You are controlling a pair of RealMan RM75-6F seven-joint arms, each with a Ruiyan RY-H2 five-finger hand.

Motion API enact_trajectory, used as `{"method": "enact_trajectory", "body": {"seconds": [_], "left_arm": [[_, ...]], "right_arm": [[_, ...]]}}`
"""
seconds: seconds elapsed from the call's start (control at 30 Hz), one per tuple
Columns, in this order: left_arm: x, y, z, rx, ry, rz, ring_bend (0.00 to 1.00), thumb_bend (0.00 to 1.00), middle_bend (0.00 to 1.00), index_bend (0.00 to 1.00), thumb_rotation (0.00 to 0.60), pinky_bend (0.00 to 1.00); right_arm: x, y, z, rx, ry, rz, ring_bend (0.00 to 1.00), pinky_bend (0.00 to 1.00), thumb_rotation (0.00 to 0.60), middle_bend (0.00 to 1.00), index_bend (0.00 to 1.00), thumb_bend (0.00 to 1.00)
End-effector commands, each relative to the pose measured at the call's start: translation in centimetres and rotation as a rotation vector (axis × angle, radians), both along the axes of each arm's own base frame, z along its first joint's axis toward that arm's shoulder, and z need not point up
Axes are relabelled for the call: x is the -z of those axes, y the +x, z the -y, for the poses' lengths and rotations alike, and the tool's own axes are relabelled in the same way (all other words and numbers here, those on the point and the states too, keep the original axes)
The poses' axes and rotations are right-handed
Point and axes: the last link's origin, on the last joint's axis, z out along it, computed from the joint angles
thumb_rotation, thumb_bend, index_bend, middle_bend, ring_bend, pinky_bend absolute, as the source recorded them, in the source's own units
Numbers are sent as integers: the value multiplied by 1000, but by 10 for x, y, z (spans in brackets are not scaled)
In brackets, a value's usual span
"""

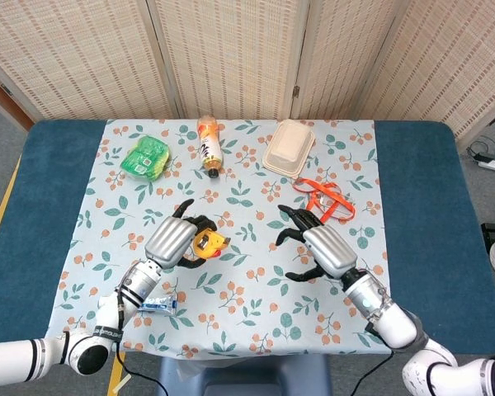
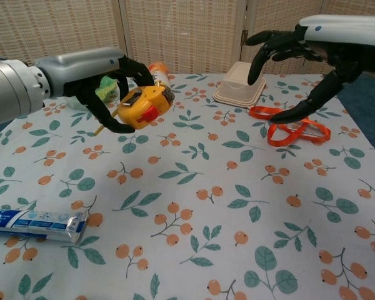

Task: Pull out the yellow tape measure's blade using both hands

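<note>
Centre left of the head view: the left hand (image 1: 172, 242) grips the yellow tape measure (image 1: 209, 244), held clear of the floral tablecloth (image 1: 256, 289) in the chest view. Centre right: the right hand (image 1: 318, 245) is empty, fingers spread, facing the tape measure and apart from it. Orange strap (image 1: 326, 200) lies just beyond it. Upper frame: takeaway box (image 1: 288, 148), bottle (image 1: 209, 145), green packet (image 1: 145, 157). Lower left: toothpaste tube (image 2: 34, 224).
</note>
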Motion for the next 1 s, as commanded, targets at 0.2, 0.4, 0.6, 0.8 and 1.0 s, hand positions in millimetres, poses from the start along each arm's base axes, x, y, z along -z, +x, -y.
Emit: {"method": "enact_trajectory", "body": {"seconds": [0.2, 0.4, 0.6, 0.8, 1.0], "left_arm": [[12, 13, 7, 13, -16, -1, 479, 327, 584, 595, 600, 46], [15, 21, 12, 29, -2, 5, 479, 328, 585, 595, 600, 33], [15, 24, 14, 31, -5, 5, 479, 328, 585, 596, 600, 16], [15, 25, 16, 35, -4, 1, 477, 329, 585, 595, 600, 13], [16, 28, 18, 39, -9, -2, 476, 328, 585, 595, 600, 10]], "right_arm": [[22, 31, 13, 15, 52, 47, 28, 0, 600, 18, 426, 203], [31, 43, 19, 16, 64, 23, 28, 0, 600, 18, 434, 266], [37, 48, 20, 17, 72, -3, 30, 0, 600, 19, 437, 342], [41, 48, 21, 28, 78, -21, 38, 0, 600, 20, 438, 342], [43, 49, 21, 32, 78, -25, 39, 0, 600, 24, 439, 342]]}}
